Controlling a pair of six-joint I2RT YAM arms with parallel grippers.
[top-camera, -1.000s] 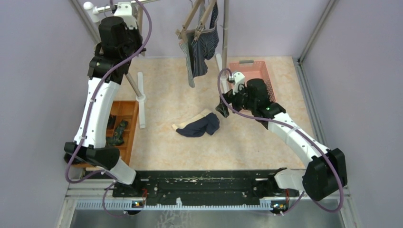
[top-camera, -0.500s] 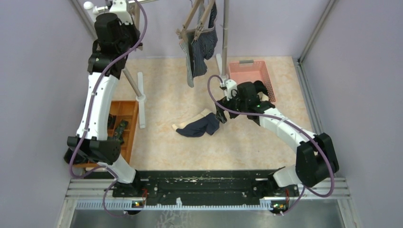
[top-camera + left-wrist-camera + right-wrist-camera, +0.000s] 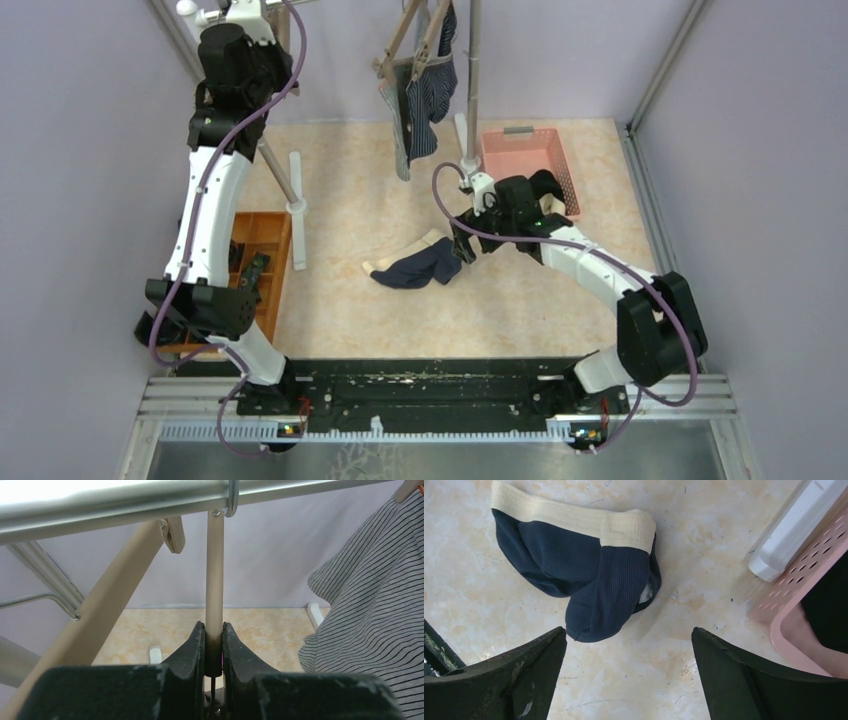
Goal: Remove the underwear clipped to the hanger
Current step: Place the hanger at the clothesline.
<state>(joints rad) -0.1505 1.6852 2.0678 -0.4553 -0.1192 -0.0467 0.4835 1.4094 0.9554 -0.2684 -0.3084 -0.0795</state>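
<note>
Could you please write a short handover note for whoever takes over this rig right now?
Left gripper: shut on the hanger rod, up at the rail.
Right gripper: open, low over the table, holding nothing.
Dark underwear with beige waistband: off the hanger, crumpled on the table under the right gripper, near the pink basket.
Grey-white striped underwear and pinstriped underwear: hanging on the hanger.
Done: one pair visibly off.
Left: take down the two hanging pairs.

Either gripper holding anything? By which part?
The left gripper is clamped on the lower end of the beige hanger bar. The right gripper is open and empty, just short of the navy underwear.
</note>
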